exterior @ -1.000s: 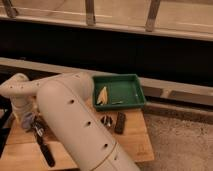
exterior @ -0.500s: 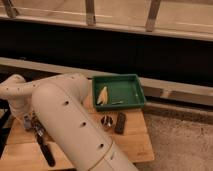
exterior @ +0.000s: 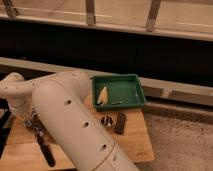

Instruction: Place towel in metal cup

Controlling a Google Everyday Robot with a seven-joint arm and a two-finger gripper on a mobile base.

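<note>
The gripper (exterior: pixel 37 127) sat at the table's (exterior: pixel 136 141) nine o'clock side, jaws shut, probably grasping the unseen towel; the next move called for a carry toward three o'clock to the metal cup (exterior: pixel 106 121)

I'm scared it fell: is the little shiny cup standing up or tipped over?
Standing up: the metal cup shows its dark round mouth facing upward on the table. The gripper is low at the table's left side.

Your gripper (exterior: pixel 41 139) hangs closed over the wooden table's (exterior: pixel 135 146) near left; the metal cup (exterior: pixel 106 121) stands nearer than the green tray (exterior: pixel 131 89).
</note>
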